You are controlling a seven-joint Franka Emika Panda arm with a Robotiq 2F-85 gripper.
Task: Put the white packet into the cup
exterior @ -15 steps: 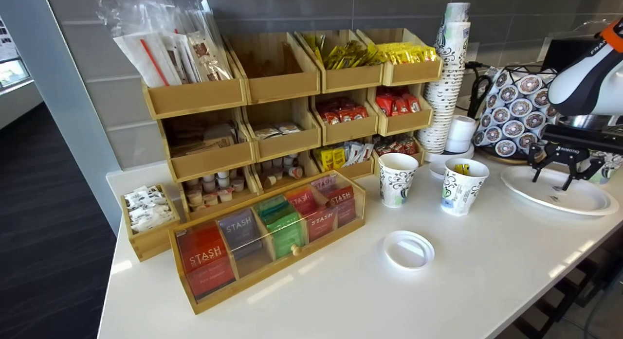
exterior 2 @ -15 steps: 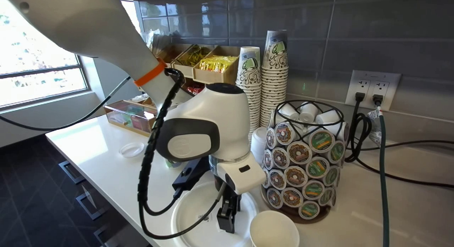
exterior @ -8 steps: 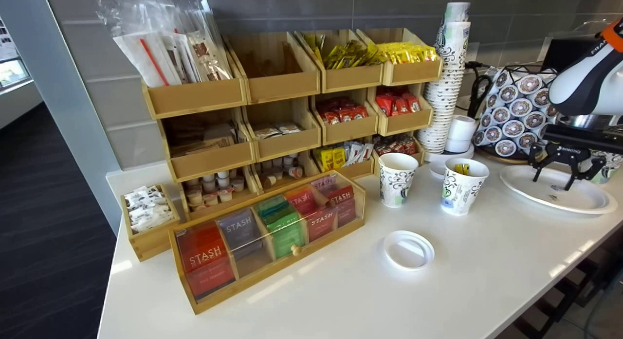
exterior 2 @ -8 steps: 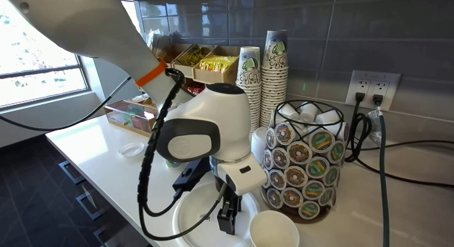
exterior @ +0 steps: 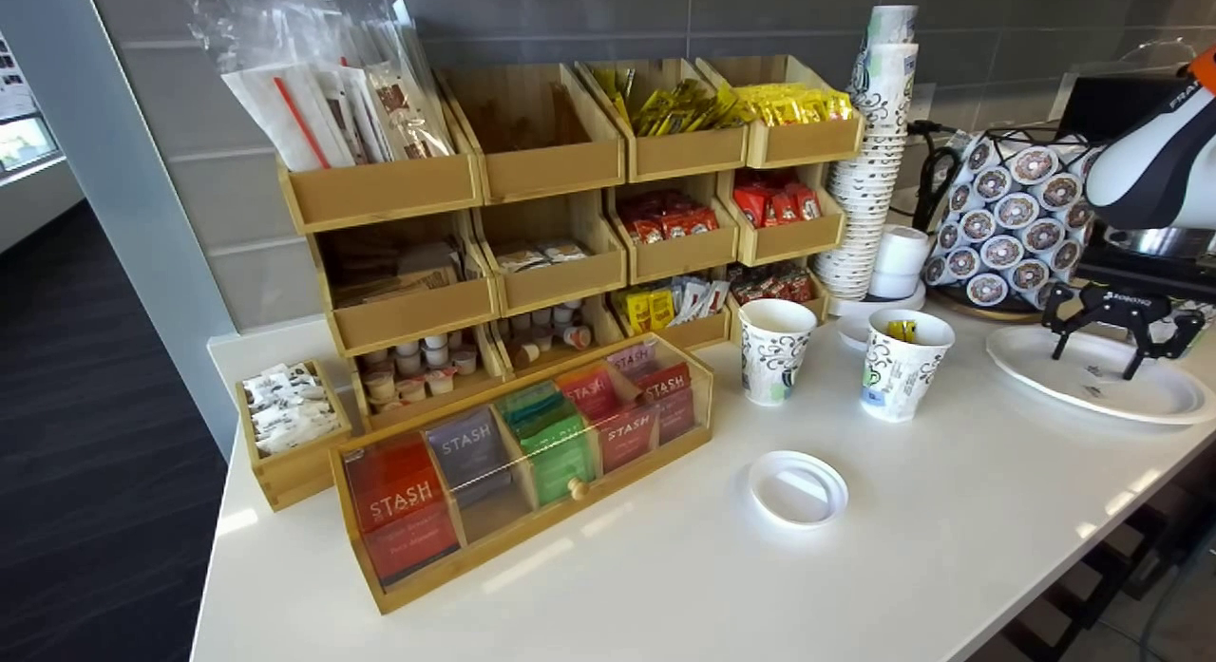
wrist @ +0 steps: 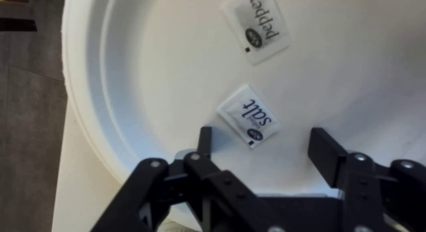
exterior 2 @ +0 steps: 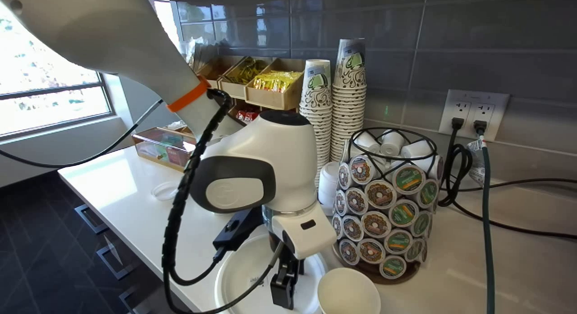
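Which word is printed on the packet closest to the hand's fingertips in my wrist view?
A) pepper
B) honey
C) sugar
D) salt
D: in the wrist view, the salt packet shows that word and lies nearest the open hand, while the pepper packet sits farther up the picture.

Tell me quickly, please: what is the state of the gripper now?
Gripper: open, holding nothing; the salt packet lies on the plate.

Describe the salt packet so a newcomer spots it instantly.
On the counter, find the large white plate. In the wrist view, the salt packet lies on it, nearer the pincer. Blue "salt" lettering sets it apart from the pepper packet, printed in dark grey.
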